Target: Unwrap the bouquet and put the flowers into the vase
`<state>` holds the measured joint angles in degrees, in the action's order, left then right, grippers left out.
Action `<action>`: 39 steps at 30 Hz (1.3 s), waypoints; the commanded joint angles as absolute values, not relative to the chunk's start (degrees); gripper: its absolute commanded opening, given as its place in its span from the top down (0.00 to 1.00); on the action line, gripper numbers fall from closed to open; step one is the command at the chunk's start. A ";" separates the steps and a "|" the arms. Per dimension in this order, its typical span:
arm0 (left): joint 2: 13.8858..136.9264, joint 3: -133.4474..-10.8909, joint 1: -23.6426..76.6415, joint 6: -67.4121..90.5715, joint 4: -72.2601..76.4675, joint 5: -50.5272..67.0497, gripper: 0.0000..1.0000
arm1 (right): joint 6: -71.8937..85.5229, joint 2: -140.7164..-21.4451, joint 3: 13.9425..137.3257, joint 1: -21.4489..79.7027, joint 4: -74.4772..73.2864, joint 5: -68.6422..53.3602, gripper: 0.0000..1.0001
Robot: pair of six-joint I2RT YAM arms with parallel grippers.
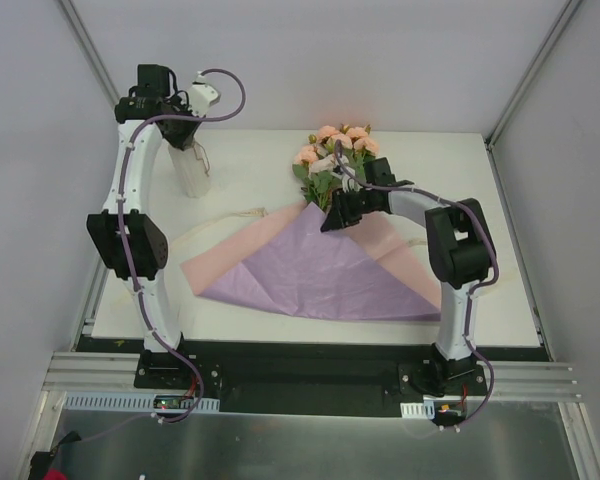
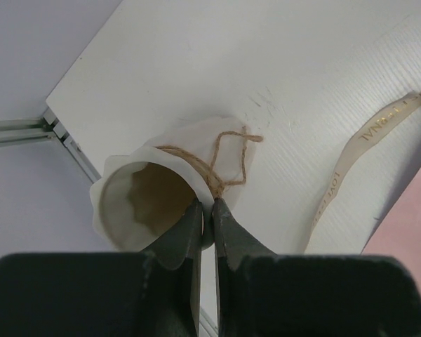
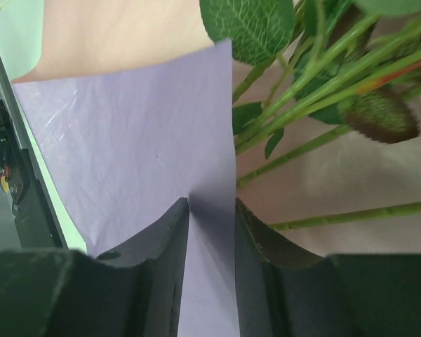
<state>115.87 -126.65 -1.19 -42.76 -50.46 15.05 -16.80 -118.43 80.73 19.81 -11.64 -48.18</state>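
Note:
The bouquet lies partly unwrapped. Its lilac paper [image 1: 310, 270] is still partly folded over the stems with its pink inside showing at the edges. The flowers [image 1: 335, 150], peach-pink roses with green leaves, lie at the sheet's far corner, their stems [image 3: 316, 77] resting on the pink side. My right gripper [image 1: 332, 222] [image 3: 212, 203] stands over the lilac paper's [image 3: 126, 140] edge beside the stems. Its jaws are apart, with a strip of paper between them. The whitish vase [image 1: 193, 170] [image 2: 147, 203] stands at the far left. My left gripper [image 1: 185, 140] [image 2: 207, 203] is shut on its rim.
A cream ribbon [image 1: 245, 213] [image 2: 358, 154] lies loose on the table between the vase and the paper. Brown twine [image 2: 228, 158] is tied round the vase's neck. The table's left edge [image 2: 70, 133] runs close to the vase.

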 commanded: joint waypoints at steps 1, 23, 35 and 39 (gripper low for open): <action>109.95 -126.30 -1.14 -43.77 -54.40 17.31 1.00 | -15.21 -115.50 77.09 21.18 -6.51 -49.22 0.70; 98.44 -116.90 2.81 -42.28 -52.04 14.25 1.00 | -17.58 -83.79 59.43 37.43 -4.83 -32.88 0.99; 92.56 -110.05 5.71 -39.99 -49.40 13.80 1.00 | -14.60 -70.58 47.73 55.71 -7.82 -20.48 0.99; 89.13 -105.48 7.56 -39.55 -48.43 13.45 1.00 | -11.70 -69.61 45.79 63.08 -7.30 -16.71 0.99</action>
<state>96.44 -107.44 5.37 -40.40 -52.75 12.99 -15.03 -71.44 47.33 57.60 -7.40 -22.09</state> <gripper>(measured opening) 0.039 0.012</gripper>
